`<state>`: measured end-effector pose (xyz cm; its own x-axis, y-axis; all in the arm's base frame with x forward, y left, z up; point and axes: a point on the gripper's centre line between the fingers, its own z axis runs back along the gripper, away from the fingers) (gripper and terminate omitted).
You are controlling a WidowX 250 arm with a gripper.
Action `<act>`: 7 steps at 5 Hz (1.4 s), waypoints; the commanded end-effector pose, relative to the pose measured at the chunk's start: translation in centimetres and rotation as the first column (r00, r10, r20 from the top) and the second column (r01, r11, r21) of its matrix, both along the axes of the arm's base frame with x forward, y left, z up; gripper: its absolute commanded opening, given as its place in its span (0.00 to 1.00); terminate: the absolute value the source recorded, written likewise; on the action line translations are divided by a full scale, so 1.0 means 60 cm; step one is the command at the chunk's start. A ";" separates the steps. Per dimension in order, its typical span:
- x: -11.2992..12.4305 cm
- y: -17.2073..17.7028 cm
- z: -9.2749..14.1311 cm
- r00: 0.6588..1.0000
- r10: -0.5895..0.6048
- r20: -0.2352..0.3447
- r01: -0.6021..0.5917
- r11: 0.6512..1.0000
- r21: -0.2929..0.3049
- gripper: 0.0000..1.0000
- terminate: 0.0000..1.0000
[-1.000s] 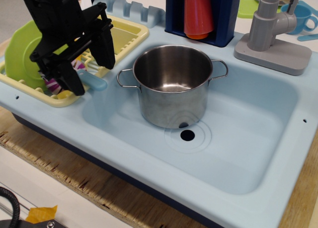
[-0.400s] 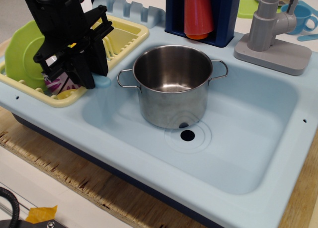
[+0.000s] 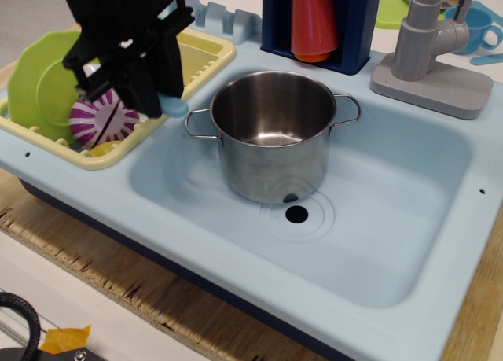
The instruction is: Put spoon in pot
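1. Light blue toy sink unit (image 3: 409, 243) sat on a plywood board (image 3: 118, 274); one basin, with one dark drain hole (image 3: 296, 214) in its floor.
2. One spoon (image 3: 173, 105), light blue, only its rounded end showing below the black gripper (image 3: 145, 86), at the right edge of the yellow rack and just left of the pot's near handle. It was outside the pot, and looked clear of the rack, though contact could not be judged.
3. Gripper fingers (image 3: 157, 66) stood close together around the spoon's hidden part, clamped on it as far as could be seen; one arm only.
4. One pot (image 3: 275, 137), shiny steel, upright in the basin just behind the drain hole. Two wire loop handles, one each side. Interior bare metal, nothing seen inside.
5. One yellow dish rack (image 3: 208, 50) on the left deck. In it: one green plate (image 3: 35, 82) standing on edge, and one purple-and-white striped disc (image 3: 102, 119) leaning at the front.
6. One dark blue holder (image 3: 354, 27) behind the pot, with one red cup (image 3: 314, 23) in it.
7. One grey faucet (image 3: 428, 50) on its base at back right; one blue cup (image 3: 479, 27) beyond it, partly hidden.
8. One scrap of yellow tape (image 3: 64, 339) at lower left, off the board.
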<state>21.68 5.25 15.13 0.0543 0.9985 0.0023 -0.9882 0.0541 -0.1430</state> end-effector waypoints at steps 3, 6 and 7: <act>0.092 -0.139 0.032 0.972 -0.081 0.219 0.110 0.986 -0.124 0.00 0.00; 0.101 -0.154 0.011 0.970 -0.084 0.229 0.124 0.978 -0.168 1.00 0.00; 0.101 -0.154 0.011 0.970 -0.084 0.229 0.124 0.978 -0.168 1.00 1.00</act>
